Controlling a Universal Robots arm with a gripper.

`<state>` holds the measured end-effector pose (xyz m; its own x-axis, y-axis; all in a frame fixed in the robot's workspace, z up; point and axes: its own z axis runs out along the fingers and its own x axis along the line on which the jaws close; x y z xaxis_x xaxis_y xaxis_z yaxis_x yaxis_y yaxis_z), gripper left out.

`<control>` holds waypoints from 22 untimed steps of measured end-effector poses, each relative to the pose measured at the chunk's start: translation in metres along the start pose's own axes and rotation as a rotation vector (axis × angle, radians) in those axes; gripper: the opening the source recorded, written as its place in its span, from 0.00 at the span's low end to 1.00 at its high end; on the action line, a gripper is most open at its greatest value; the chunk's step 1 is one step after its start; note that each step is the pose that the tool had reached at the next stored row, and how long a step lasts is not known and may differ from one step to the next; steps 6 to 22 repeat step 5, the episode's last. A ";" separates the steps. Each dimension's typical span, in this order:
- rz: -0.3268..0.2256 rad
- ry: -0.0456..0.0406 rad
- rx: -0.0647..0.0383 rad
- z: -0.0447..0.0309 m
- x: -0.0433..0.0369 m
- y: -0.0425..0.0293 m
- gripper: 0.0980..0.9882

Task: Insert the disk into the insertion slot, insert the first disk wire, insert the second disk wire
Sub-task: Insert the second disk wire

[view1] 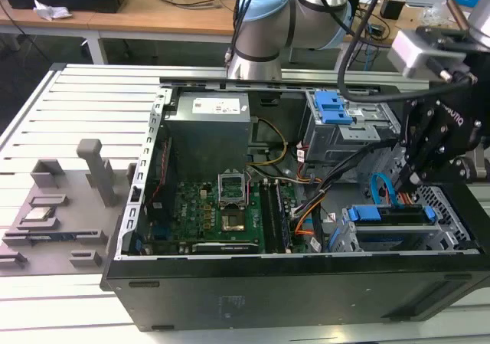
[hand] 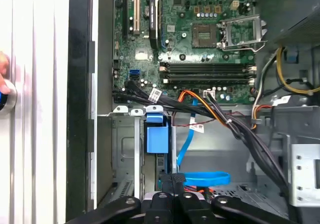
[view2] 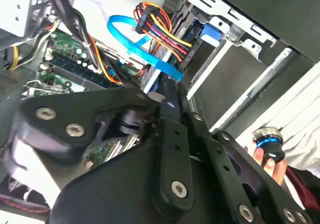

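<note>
One disk [view1: 387, 215] sits seated in the insertion slot [view1: 448, 206], lower right of the exterior view. Gripper [view1: 414, 177] fingers pressed together, empty, near the blue SATA wire [view2: 142, 47]: light, floppy ribbon, so I'd grip at the rigid connector, not the loop.

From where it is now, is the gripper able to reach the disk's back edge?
Probably yes: the gripper hangs just above the disk in the insertion slot; the blue cable and other leads loop nearby.

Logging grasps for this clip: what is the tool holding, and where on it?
The tool holds nothing; it hangs empty near the flat light-blue data cable, beside the silver perforated drive cage.
</note>
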<state>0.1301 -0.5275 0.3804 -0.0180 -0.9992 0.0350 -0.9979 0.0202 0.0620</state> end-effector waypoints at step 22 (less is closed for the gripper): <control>0.000 0.0000 0.000 -0.0057 0.0000 0.0003 0.01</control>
